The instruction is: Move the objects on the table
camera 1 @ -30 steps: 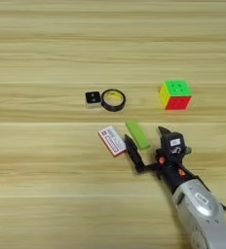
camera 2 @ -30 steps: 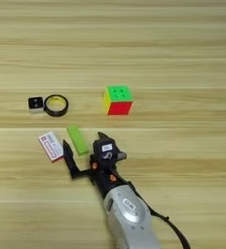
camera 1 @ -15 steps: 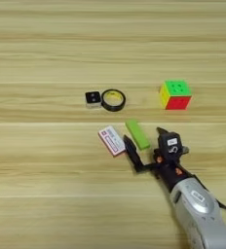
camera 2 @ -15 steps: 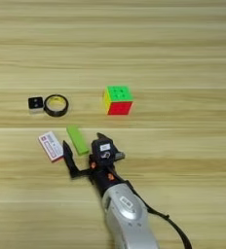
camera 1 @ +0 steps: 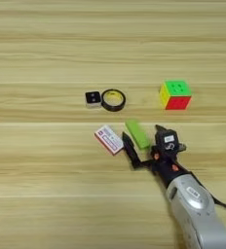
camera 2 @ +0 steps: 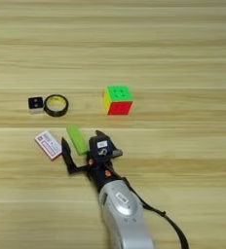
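the right arm's forearm [camera 2: 123,216] is a chunky rounded silver shell with a small white sticker with dark print on top. a thin black cable [camera 2: 160,220] loops off its side toward the bottom edge. up front it narrows into a black wrist block with little orange-red bits and a white label with a dark mark. the right gripper [camera 1: 141,137] has two slim black fingers [camera 1: 130,150], pointed at the tips.
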Robot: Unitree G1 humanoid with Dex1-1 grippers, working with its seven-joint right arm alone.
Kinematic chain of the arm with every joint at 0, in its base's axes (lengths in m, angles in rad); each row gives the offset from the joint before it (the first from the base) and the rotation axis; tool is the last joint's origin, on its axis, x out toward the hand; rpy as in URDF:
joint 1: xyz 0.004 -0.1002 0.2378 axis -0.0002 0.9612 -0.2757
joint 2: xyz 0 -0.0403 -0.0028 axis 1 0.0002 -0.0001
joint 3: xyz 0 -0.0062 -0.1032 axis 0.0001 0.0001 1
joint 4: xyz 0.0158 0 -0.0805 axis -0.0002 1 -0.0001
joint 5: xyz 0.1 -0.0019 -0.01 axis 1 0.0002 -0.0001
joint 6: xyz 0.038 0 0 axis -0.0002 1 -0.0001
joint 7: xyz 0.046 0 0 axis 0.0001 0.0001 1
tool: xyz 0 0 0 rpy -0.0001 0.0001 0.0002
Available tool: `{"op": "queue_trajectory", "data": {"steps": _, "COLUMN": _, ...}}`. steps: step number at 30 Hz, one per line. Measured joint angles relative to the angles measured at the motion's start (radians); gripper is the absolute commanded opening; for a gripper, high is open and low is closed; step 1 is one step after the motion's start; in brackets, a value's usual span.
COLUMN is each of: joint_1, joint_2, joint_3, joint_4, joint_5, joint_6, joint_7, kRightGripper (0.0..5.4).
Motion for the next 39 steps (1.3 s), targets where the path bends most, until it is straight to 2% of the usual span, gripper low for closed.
{"op": "queue_trajectory", "data": {"steps": 18, "joint_1": -0.007, "joint_2": -0.002, "joint_3": -0.012, "joint_4": 0.012, "joint_5": -0.003, "joint_6": 0.006, "joint_7": -0.013, "kRightGripper": 5.38}}
{"op": "queue_trajectory", "data": {"steps": 39, "joint_1": -0.004, "joint_2": -0.009, "joint_3": 0.015, "joint_4": 0.003, "joint_5": -0.001, "joint_6": 0.021, "joint_7": 0.014, "kRightGripper": 3.15}}
